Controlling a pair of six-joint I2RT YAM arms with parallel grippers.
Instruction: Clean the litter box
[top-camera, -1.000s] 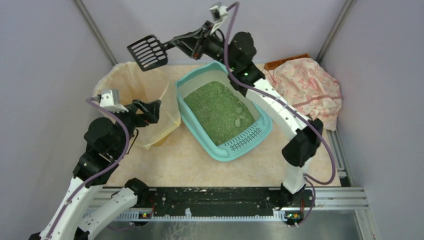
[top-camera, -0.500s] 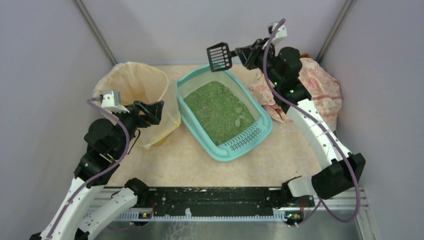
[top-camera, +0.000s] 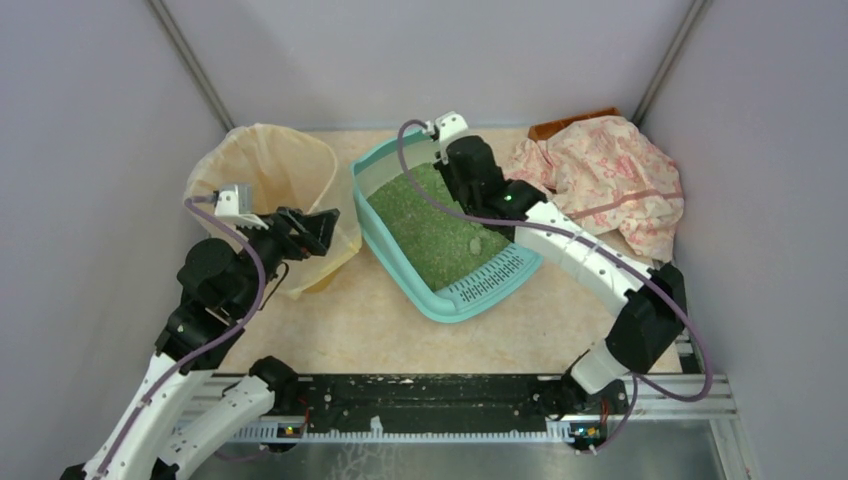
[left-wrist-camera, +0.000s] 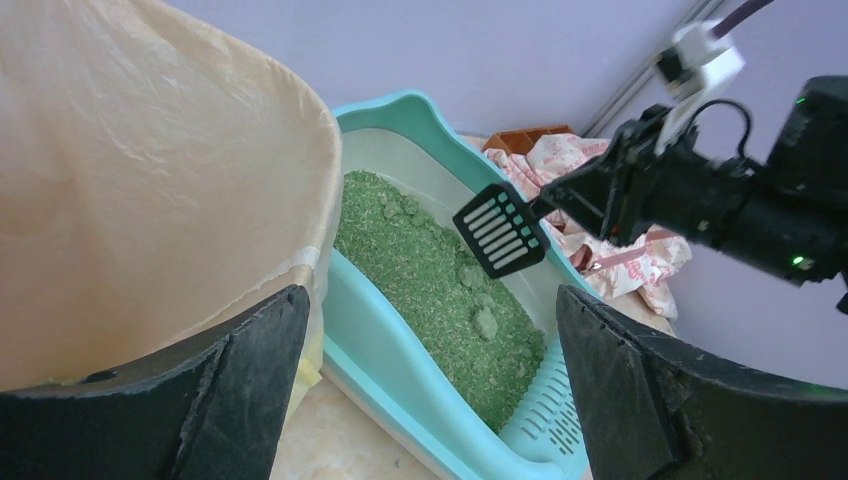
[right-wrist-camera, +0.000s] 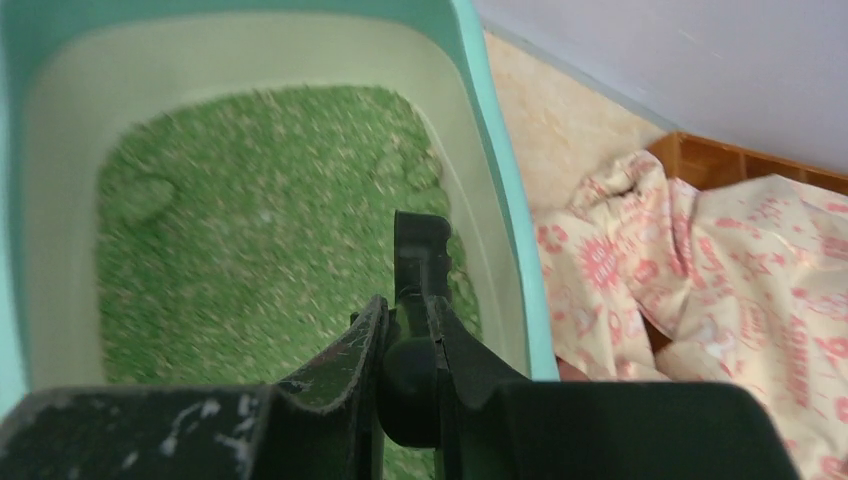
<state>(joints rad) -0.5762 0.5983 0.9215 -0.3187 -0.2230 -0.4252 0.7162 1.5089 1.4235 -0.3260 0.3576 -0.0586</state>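
scoop (left-wrist-camera: 500, 230) pinched in right claw (right-wrist-camera: 410, 335); left claw (top-camera: 318, 228) spread wide.

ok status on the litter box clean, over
Left fingers open, empty, beside the lined bin. Right fingers shut on the black scoop, over the litter box. Clumps visible in the green litter. Nothing in the way.

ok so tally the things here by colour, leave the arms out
teal: 1, litter box
black: 1, scoop
beige: 1, bag-lined bin
pink-patterned: 1, cloth
orange-brown: 1, box behind the cloth
total: 5
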